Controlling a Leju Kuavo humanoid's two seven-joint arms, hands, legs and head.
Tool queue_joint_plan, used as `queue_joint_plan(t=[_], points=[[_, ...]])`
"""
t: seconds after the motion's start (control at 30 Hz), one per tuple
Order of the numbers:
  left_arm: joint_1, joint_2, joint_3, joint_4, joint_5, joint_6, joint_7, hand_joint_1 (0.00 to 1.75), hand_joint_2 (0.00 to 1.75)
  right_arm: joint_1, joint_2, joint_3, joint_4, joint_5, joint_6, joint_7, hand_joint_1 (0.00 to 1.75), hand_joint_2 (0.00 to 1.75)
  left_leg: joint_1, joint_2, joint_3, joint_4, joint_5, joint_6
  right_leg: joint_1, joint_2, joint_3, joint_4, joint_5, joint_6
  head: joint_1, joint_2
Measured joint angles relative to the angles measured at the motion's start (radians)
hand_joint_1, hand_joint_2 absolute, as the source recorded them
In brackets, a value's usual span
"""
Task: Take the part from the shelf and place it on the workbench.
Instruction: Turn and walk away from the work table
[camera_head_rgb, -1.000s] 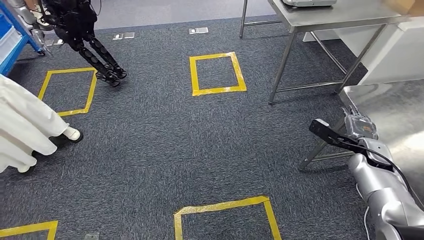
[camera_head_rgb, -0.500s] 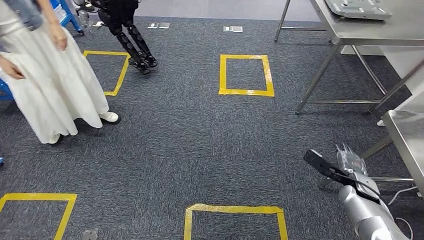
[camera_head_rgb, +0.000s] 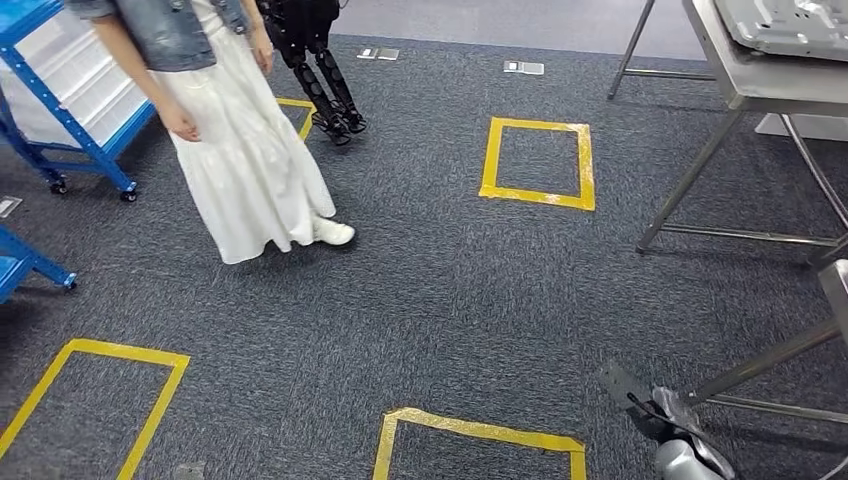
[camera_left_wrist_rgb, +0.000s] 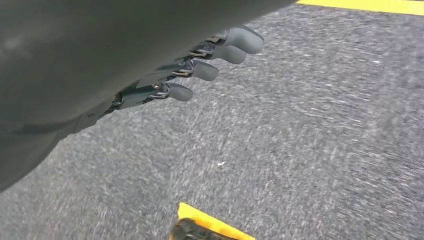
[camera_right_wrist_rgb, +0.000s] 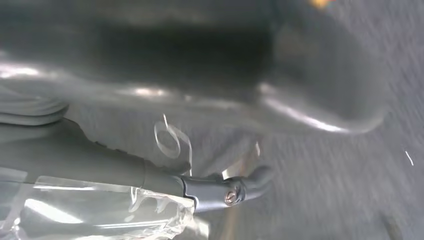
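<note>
My right hand (camera_head_rgb: 672, 412) hangs low at the bottom right of the head view, beside its black wrist mount. In the right wrist view a dark finger (camera_right_wrist_rgb: 220, 192) sticks out past the clear plastic wrapped round the hand, and that hand holds nothing. My left hand (camera_left_wrist_rgb: 200, 62) hangs over the grey carpet, its fingers stretched out with nothing in them. The steel workbench (camera_head_rgb: 765, 80) stands at the far right with a grey tray (camera_head_rgb: 790, 22) on it. A blue shelf (camera_head_rgb: 75, 110) stands at the far left.
A person in a white skirt (camera_head_rgb: 250, 165) stands on the carpet between me and the shelf. Another robot's black legs (camera_head_rgb: 325, 75) stand behind. Yellow tape squares (camera_head_rgb: 540, 160) mark the floor. A second steel table's legs (camera_head_rgb: 770, 355) are close on my right.
The whole picture has shifted right, so the camera has turned left. The person and the blue shelf have come more fully into view. My right hand now sits lower in the picture.
</note>
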Motion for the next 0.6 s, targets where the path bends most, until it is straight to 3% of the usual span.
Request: queue_joint_plan(t=[0.03, 0.07, 0.13, 0.2, 0.27, 0.33, 0.4, 0.47, 0.53, 0.57, 0.6], points=[[0.000, 0.000, 0.000, 0.000, -0.004, 0.000, 0.002, 0.00, 0.00, 0.021, 0.011, -0.024, 0.006, -0.013, 0.010, 0.000, 0.00, 0.00, 0.000, 0.004, -0.017, 0.043, -0.015, 0.001, 0.006, -0.014, 0.000, 0.000, -0.002, -0.003, 0.000, 0.000], [0.000, 0.000, 0.000, 0.000, -0.007, 0.000, 0.005, 0.00, 0.00, 0.040, 0.023, -0.046, 0.012, -0.021, 0.018, 0.000, 0.00, 0.00, -0.001, 0.005, -0.015, 0.049, -0.013, 0.004, 0.011, -0.026, 0.000, 0.000, -0.003, -0.005, 0.000, 0.000], [0.000, 0.001, 0.001, 0.000, -0.011, 0.000, 0.009, 0.00, 0.00, 0.072, 0.052, -0.087, 0.023, -0.033, 0.031, 0.000, 0.00, 0.00, -0.008, 0.019, 0.052, -0.056, 0.035, 0.019, 0.019, -0.048, 0.002, 0.000, -0.005, -0.008, -0.001, 0.000], [-0.002, 0.004, 0.001, -0.001, -0.014, 0.000, 0.011, 0.00, 0.00, 0.100, 0.084, -0.121, 0.033, -0.045, 0.049, 0.007, 0.00, 0.00, -0.022, 0.062, 0.128, -0.183, 0.069, 0.044, 0.025, -0.066, 0.007, -0.002, -0.008, -0.009, 0.002, 0.000], [-0.004, 0.007, 0.001, -0.001, -0.016, 0.000, 0.012, 0.00, 0.00, 0.126, 0.113, -0.147, 0.042, -0.054, 0.061, 0.015, 0.00, 0.00, -0.033, 0.081, 0.150, -0.225, 0.071, 0.059, 0.026, -0.086, 0.011, -0.005, -0.010, -0.007, 0.003, 0.000], [-0.004, 0.009, 0.001, -0.001, -0.016, 0.000, 0.013, 0.00, 0.00, 0.144, 0.137, -0.165, 0.049, -0.056, 0.072, 0.021, 0.00, 0.00, -0.031, 0.059, 0.157, -0.246, 0.082, 0.065, 0.029, -0.094, 0.015, -0.009, -0.010, -0.003, 0.001, 0.000], [-0.006, 0.008, 0.001, -0.001, -0.020, 0.000, 0.014, 0.00, 0.00, 0.158, 0.153, -0.177, 0.055, -0.051, 0.105, 0.034, 0.00, 0.00, -0.022, 0.037, 0.172, -0.277, 0.103, 0.070, 0.027, -0.047, 0.004, 0.019, -0.028, 0.000, 0.001, 0.000], [-0.014, 0.003, 0.001, -0.001, -0.028, -0.002, 0.018, 0.00, 0.00, 0.182, 0.164, -0.189, 0.065, -0.051, 0.143, 0.054, 0.00, 0.00, -0.014, 0.010, 0.177, -0.291, 0.116, 0.069, 0.016, 0.011, -0.044, 0.125, -0.079, -0.002, 0.004, 0.000], [-0.019, -0.001, -0.001, -0.001, -0.040, -0.005, 0.027, 0.00, 0.00, 0.219, 0.182, -0.206, 0.077, -0.065, 0.165, 0.069, 0.00, 0.00, -0.008, -0.024, 0.172, -0.291, 0.120, 0.064, 0.003, 0.024, -0.100, 0.245, -0.124, 0.006, 0.007, 0.000], [-0.019, -0.004, -0.002, 0.000, -0.045, -0.008, 0.033, 0.00, 0.00, 0.239, 0.193, -0.217, 0.082, -0.079, 0.174, 0.072, 0.00, 0.00, -0.005, -0.041, 0.171, -0.291, 0.122, 0.060, -0.005, 0.025, -0.109, 0.265, -0.127, 0.017, 0.007, 0.000], [-0.019, -0.006, -0.002, 0.000, -0.049, -0.015, 0.044, 0.00, 0.00, 0.256, 0.204, -0.229, 0.086, -0.097, 0.183, 0.070, 0.00, 0.00, -0.001, -0.056, 0.170, -0.289, 0.123, 0.053, -0.014, 0.025, -0.095, 0.237, -0.112, 0.032, 0.007, 0.000]])
